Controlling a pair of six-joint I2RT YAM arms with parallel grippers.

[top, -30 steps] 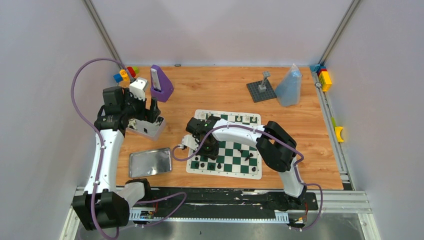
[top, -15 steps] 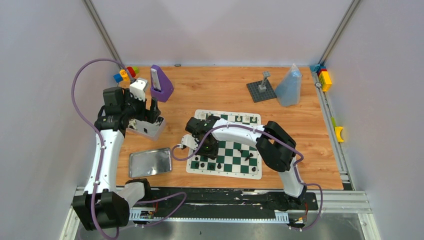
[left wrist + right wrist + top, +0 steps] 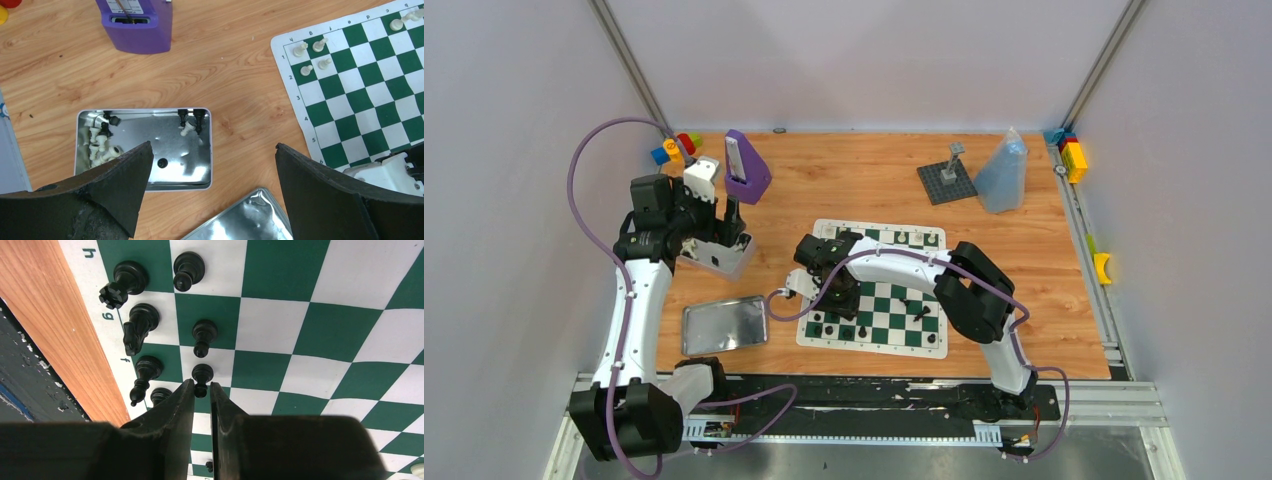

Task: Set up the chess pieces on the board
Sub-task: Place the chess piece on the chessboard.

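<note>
**Black pawn going down on the f file**

The right gripper (image 3: 201, 387) is low over the board (image 3: 879, 303), which lies on the tabletop (image 3: 854, 180) toward the near edge, a little right of centre. Its jaws are drawn almost together and pinch a black pawn (image 3: 202, 374) at the head. The pawn is upright over the square beside the letter f, in line with a second pawn (image 3: 204, 335) on g and a third (image 3: 188, 267) on h. Behind that row, on the side of the board facing the near edge, stand a rook (image 3: 123, 282), a knight (image 3: 137, 325) and a bishop (image 3: 142, 375). I cannot tell whether the held pawn's base is fully down.

Near the left edge the left gripper (image 3: 212, 150) hangs above an open tin (image 3: 165, 135), jaws spread wide with nothing between them. Loose pieces (image 3: 100, 145), black and white, lie in the tin. A few white pieces (image 3: 312, 55) stand on the board's far side.

As I read it, the step in hand is filling black's pawn row, and much of the set is not yet on the board. The next move calls for parting the jaws only slightly, since the g pawn and the bishop stand close. The gripper should then rise straight up so the pawn is not tipped. After that, another piece has to come from the tin.
</note>
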